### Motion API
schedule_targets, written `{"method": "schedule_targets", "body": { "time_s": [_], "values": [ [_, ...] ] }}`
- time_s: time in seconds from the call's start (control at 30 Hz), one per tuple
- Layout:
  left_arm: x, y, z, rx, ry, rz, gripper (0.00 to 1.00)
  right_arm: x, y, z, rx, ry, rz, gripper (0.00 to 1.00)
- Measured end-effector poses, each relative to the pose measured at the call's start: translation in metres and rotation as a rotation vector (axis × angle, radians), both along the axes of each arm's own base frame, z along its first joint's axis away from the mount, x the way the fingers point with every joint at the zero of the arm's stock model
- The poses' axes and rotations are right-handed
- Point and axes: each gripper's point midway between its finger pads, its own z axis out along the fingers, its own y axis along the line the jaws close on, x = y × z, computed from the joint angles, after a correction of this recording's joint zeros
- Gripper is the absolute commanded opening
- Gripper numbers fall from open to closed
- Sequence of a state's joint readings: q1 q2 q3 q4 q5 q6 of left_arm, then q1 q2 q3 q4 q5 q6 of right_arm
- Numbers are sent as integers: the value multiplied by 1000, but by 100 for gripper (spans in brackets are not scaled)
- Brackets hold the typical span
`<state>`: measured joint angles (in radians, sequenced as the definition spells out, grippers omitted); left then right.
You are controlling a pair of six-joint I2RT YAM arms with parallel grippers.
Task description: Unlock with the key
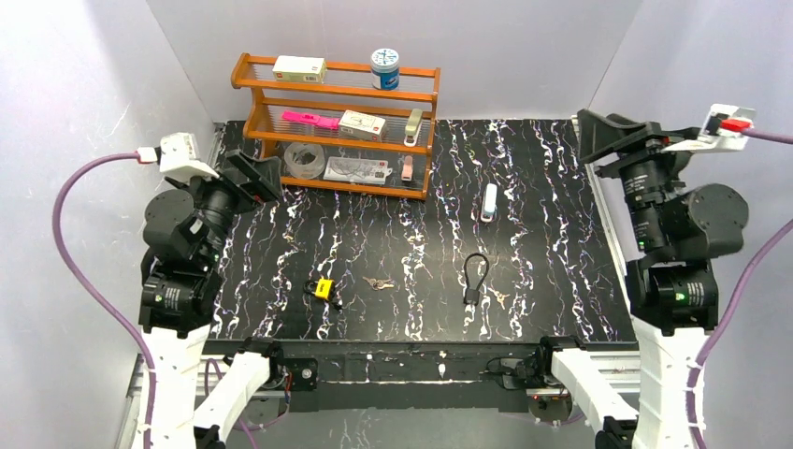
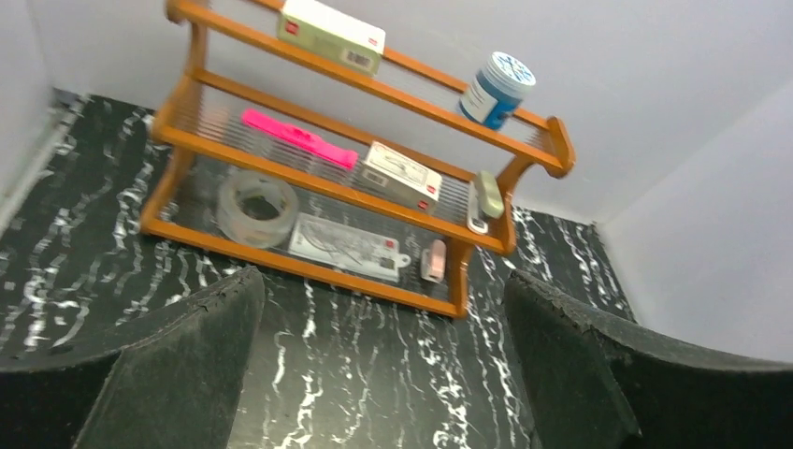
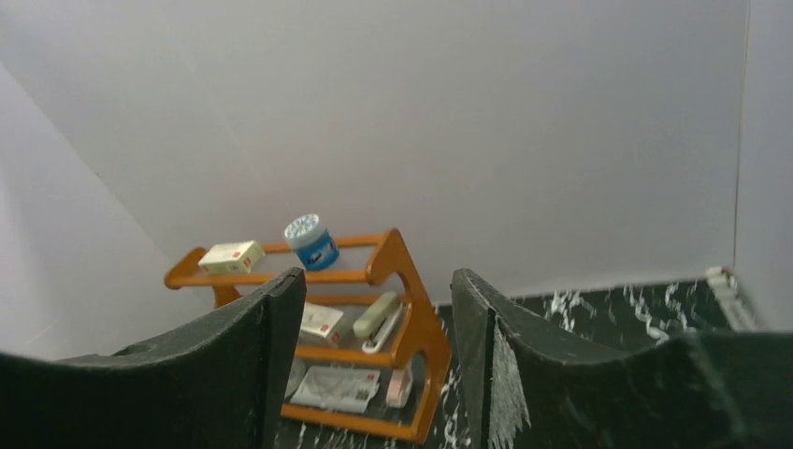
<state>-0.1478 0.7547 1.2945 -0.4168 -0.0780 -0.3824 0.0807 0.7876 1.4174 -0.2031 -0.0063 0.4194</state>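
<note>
The black marbled desk (image 1: 421, 234) carries a wooden shelf (image 1: 355, 187) at the back. The left tool (image 1: 254, 176) and right tool (image 1: 608, 138) sit raised at opposite sides, both open and empty. The yellow padlock (image 1: 324, 288) and, near its right, the key (image 1: 379, 282) lie toward the front, well apart from both tools.

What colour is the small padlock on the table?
The padlock is yellow, best seen in the top view.

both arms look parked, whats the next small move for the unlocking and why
Probably bring the left gripper down toward the key bunch, which lies on the table beside the yellow padlock. It and the right gripper stand open, empty and raised at the sides, so no key is in hand yet.
</note>
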Motion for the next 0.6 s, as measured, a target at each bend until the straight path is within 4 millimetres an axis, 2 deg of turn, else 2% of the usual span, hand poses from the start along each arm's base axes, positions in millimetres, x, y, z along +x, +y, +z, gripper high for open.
{"method": "schedule_targets", "body": {
  "time_s": [0.1, 0.2, 0.3, 0.43, 0.6],
  "values": [
    [4, -12, -19, -43, 30, -54, 98, 14, 2, -28, 22, 119, 7, 66],
    [7, -20, -38, -72, 70, -85, 98, 29, 6, -57, 43, 236, 25, 73],
    [10, -23, -58, -90, 113, -93, 98, 36, 17, -92, 43, 344, 79, 75],
    [9, -26, -88, -99, 189, -101, 98, 39, 32, -134, 43, 487, 159, 75],
    [4, -32, -130, -143, 316, -115, 98, 34, 55, -181, 53, 658, 294, 71]
  ]
}}
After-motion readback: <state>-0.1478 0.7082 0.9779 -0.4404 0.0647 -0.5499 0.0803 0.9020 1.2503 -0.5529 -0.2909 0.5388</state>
